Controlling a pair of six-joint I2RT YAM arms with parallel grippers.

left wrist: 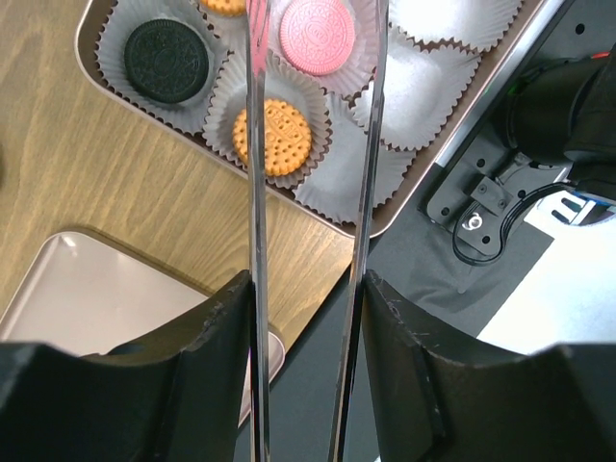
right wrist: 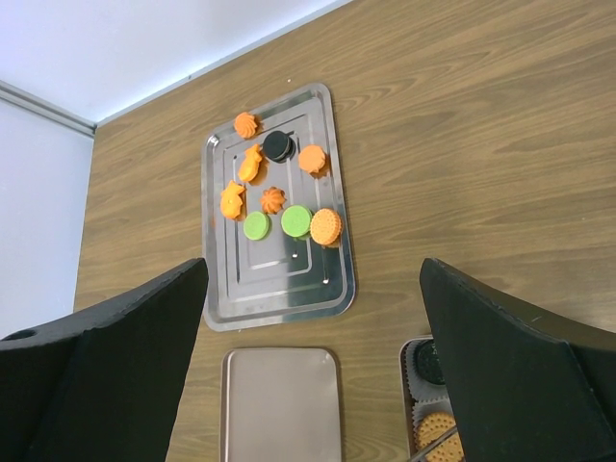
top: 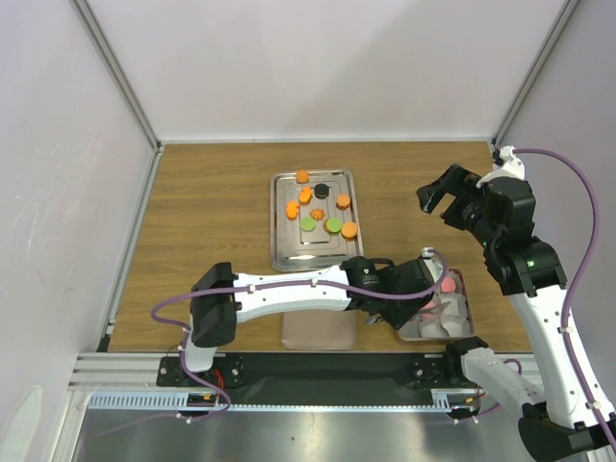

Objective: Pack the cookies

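- The left arm lies low, stretched rightward along the front of the brown wooden surface (top: pixel 212 212). Its hand (top: pixel 433 277) is over a small square metal box (top: pixel 462 327) lined with pale paper cups (left wrist: pixel 433 87).
- Its thin fingers (left wrist: pixel 255 144) stand apart on either side of a pink round cookie (left wrist: pixel 315 34), clear of it.
- The right arm is held high at the right, its hand (top: pixel 441 197) spread wide and holding nothing.
- The pink cookie lies flat, face up, in its cup. An orange round cookie (left wrist: pixel 272 135) and a black one (left wrist: pixel 166 60) lie the same way in the cups beside it.
- More small cookies (right wrist: pixel 272 201) in orange, green and black lie flat on the far half of a rectangular steel tray (right wrist: pixel 279 289), whose long axis runs from near to far.
- A flat tan tray (right wrist: pixel 281 404) lies at the front edge, and white walls enclose the surface.
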